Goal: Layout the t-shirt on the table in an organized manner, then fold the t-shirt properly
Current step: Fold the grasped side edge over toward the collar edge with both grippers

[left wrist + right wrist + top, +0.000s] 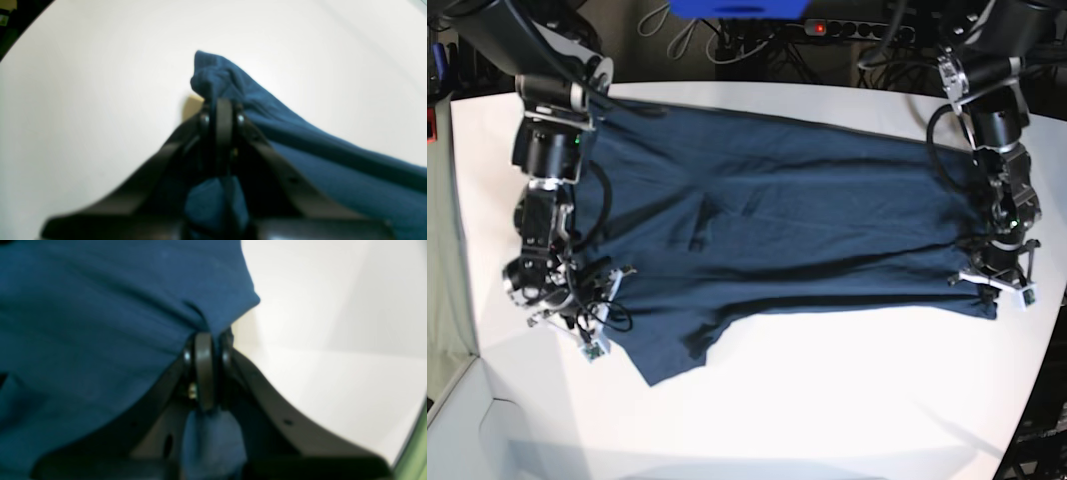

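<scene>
base view is showing the right gripper (592, 300) at the left, pinching the t-shirt (777, 220) at its near-left edge, the shirt lying spread across the table (827, 400); at the right the left gripper (992, 290) is clamping the opposite edge, probably to stretch it flat. no readable label is showing.

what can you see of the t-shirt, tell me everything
The t-shirt is plain dark navy, a soft knit like cotton, spread wide across the white table with long creases and a sleeve sticking out at its near edge. The left gripper is shut on a bunched corner of it, and the right gripper is shut on its opposite edge. No label shows.
</scene>
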